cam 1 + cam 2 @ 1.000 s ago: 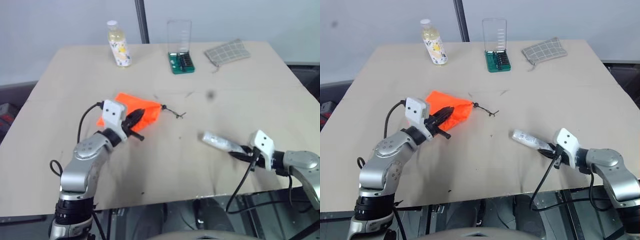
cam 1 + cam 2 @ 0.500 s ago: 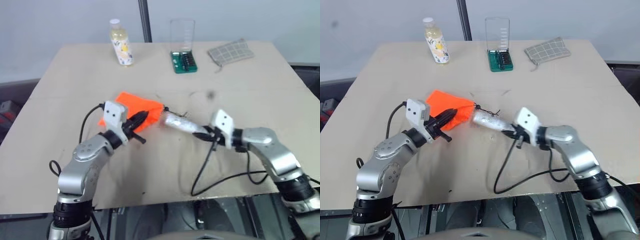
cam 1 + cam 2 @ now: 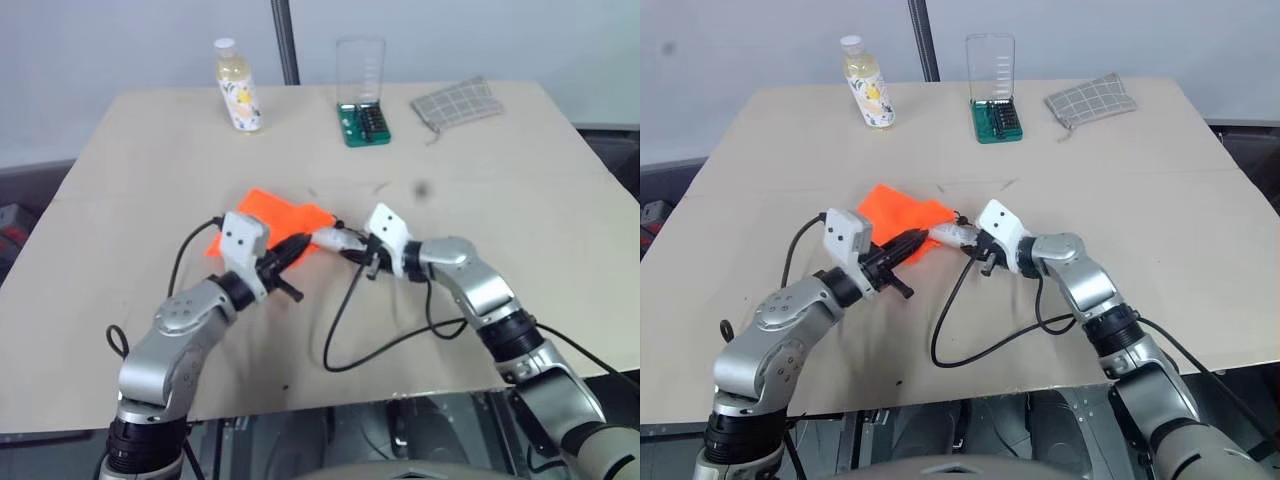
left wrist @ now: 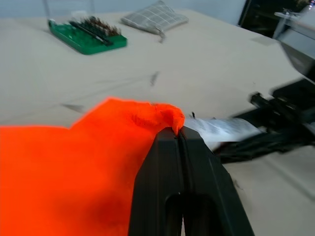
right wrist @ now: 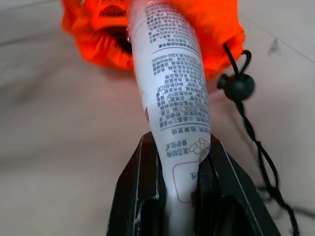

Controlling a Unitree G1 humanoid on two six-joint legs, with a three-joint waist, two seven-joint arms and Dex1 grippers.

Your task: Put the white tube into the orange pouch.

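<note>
Orange pouch (image 5: 98,29) is pinched at its mouth by the closed left gripper (image 3: 915,238) while the right gripper (image 5: 172,162), clamped on the white tube (image 5: 172,78), has its tip at the opening, so insertion is under way, next needing a straight push inward.

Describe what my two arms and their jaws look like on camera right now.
Both arms are silver-grey metal with black joint bands. Each wrist carries a white boxy camera block. A loose black cable loops from each wrist back along the arm. The left gripper and right gripper each end in two slim matte black jaws, with no markings visible.
</note>
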